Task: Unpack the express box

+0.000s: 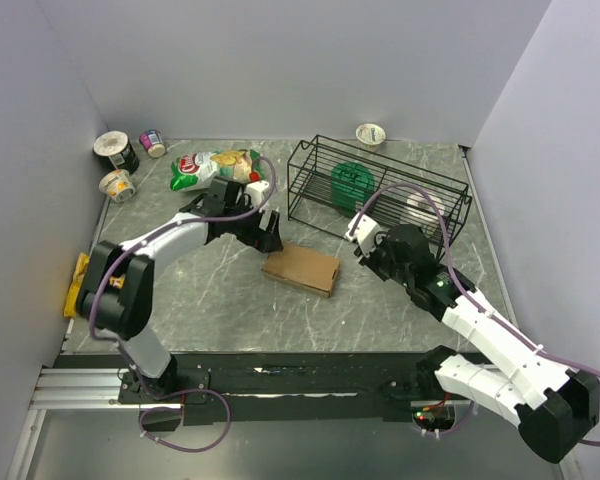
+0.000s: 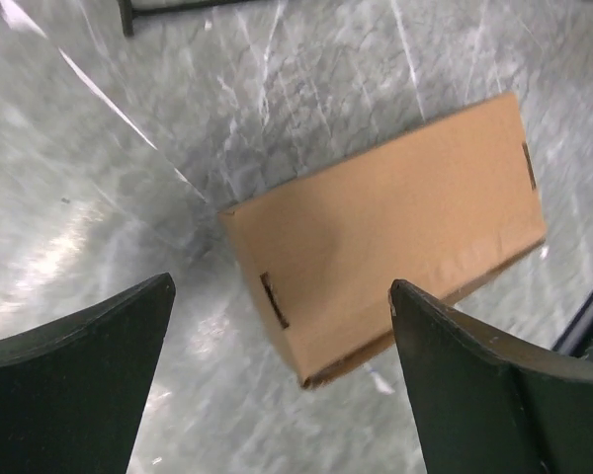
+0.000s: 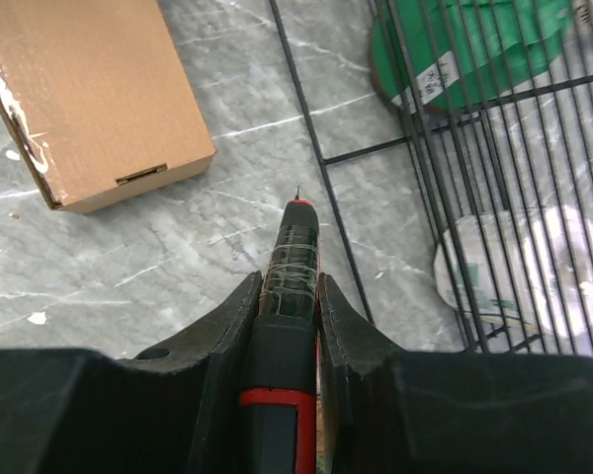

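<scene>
The express box (image 1: 301,268) is a flat brown cardboard carton lying closed on the marbled table. It also shows in the left wrist view (image 2: 385,227) and the right wrist view (image 3: 89,99). My left gripper (image 1: 270,238) hovers over the box's left end, open, with its fingers spread wide (image 2: 282,284) and nothing between them. My right gripper (image 1: 365,245) sits to the right of the box, beside the wire basket. It is shut (image 3: 289,281) on a black and red cutter tool (image 3: 295,247) whose thin tip points forward onto the table, apart from the box.
A black wire basket (image 1: 380,190) stands behind the box, holding a green packet (image 3: 474,49) and a white cup (image 3: 514,267). A chip bag (image 1: 212,168) and several cups (image 1: 115,150) lie at the back left. One cup (image 1: 371,134) sits by the back wall.
</scene>
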